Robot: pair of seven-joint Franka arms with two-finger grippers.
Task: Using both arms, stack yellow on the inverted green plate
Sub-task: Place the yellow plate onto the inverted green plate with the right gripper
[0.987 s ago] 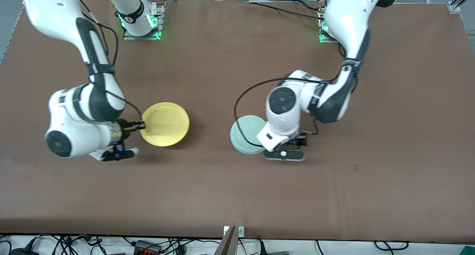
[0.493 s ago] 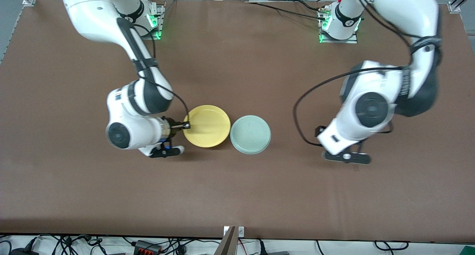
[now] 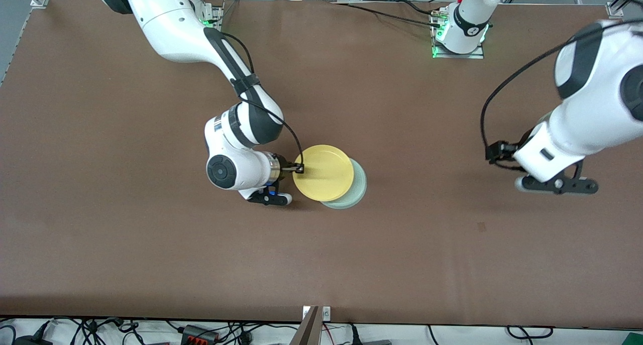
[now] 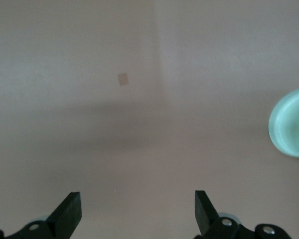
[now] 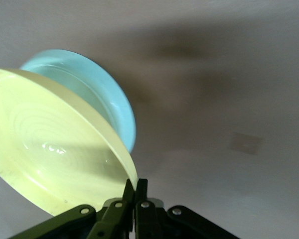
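right gripper (image 3: 300, 168) is pinching the rim of the yellow plate (image 3: 323, 173) on the edge toward the right arm's end of the table, jaws closed tight on it, visible clamped on the rim in the right wrist view (image 5: 135, 191). plate is hanging out from the fingers, rim-up, held above the table and tilted a bit. it is sitting mostly over the inverted green plate (image 3: 357, 184), but not centred: only a crescent of green is showing, on the side toward the left arm and nearer the front camera. so the stack centre is lying just a bit farther along the gripper's pointing direction; judging a small push that way, then lower and release. risk: dropping off-centre and the yellow sliding off the green's raised base.

left gripper (image 3: 556, 185) is still moving away over bare table toward the left arm's end, well apart from both plates, fingers spread wide and holding nothing (image 4: 137, 211). right arm is clearly the nearer one.

surface is a plain brown table mat (image 3: 150, 254) with a small patch mark (image 3: 481, 227); plenty of room around the stack.
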